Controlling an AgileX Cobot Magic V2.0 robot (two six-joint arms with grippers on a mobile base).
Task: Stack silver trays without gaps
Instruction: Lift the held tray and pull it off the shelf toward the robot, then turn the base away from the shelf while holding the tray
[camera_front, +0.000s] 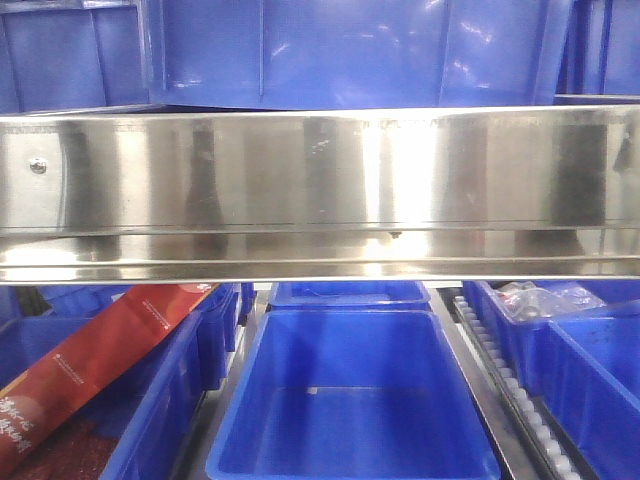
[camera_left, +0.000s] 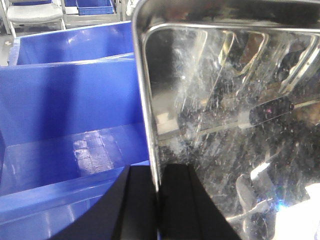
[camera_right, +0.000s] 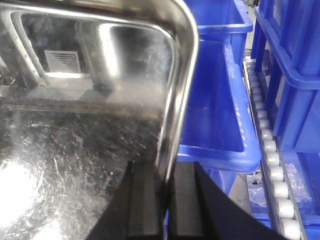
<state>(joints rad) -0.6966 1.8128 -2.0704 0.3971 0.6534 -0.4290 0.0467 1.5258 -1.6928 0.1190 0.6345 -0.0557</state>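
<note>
Left gripper (camera_left: 157, 175) and right gripper (camera_right: 166, 172) each clamp a silver tray (camera_left: 235, 125) rim; tray extent runs off-frame; surface scratched, mirror-bright.

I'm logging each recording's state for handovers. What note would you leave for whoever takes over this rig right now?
Left gripper: shut on the edge rim of the silver tray.
Right gripper: shut on a silver tray rim near a rounded corner. It is apparently the same tray, held from opposite sides.
Surroundings: a blue bin shows beyond the tray, and a roller track runs on the right.
Done: the tray is gripped by both arms.
Left: no second tray or stack is in view. Find it, then seat this tray flush, without a gap.
</note>
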